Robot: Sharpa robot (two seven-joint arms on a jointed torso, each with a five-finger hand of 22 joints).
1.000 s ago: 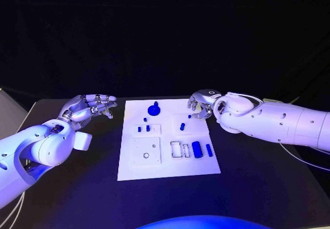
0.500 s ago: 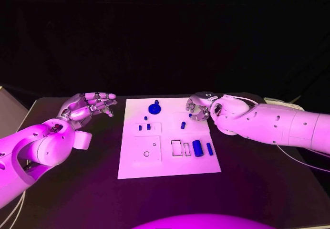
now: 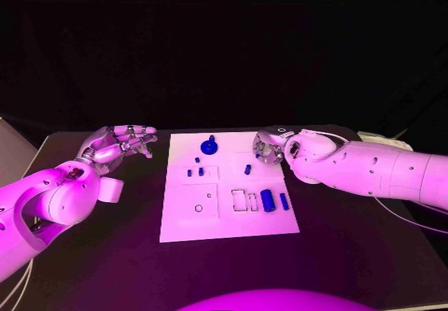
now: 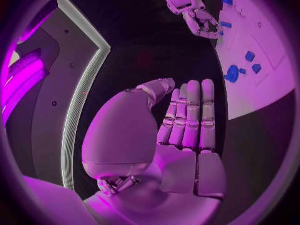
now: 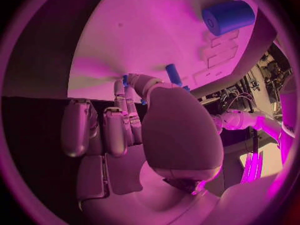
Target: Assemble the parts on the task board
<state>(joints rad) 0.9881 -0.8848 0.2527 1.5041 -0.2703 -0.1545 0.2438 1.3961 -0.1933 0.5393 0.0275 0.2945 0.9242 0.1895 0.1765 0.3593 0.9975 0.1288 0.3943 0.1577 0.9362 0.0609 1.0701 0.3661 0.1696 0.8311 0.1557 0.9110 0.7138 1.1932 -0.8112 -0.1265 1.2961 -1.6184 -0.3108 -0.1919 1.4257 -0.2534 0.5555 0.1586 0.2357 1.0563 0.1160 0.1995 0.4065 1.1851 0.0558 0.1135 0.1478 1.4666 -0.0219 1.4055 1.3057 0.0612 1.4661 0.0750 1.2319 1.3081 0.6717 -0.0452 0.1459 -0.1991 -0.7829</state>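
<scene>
R hand point(image 3: 270, 146) hovers over far right corner of task board point(image 3: 230, 220), fingers curled in, grip unclear. L hand point(image 3: 120, 144) off board's left, fingers spread, empty. Flat white board mid-table w/ small blue parts point(image 3: 268, 201), round and rod-shaped.

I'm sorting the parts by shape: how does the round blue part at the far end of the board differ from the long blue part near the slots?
The round blue part is a disc with a small knob on its top; the long blue part is a straight bar. The round one sits near the task board's far edge, between the two hands; the long one lies nearer the robot, beside the rectangular slots. Both are blue, rest on the board, and neither is held.
</scene>
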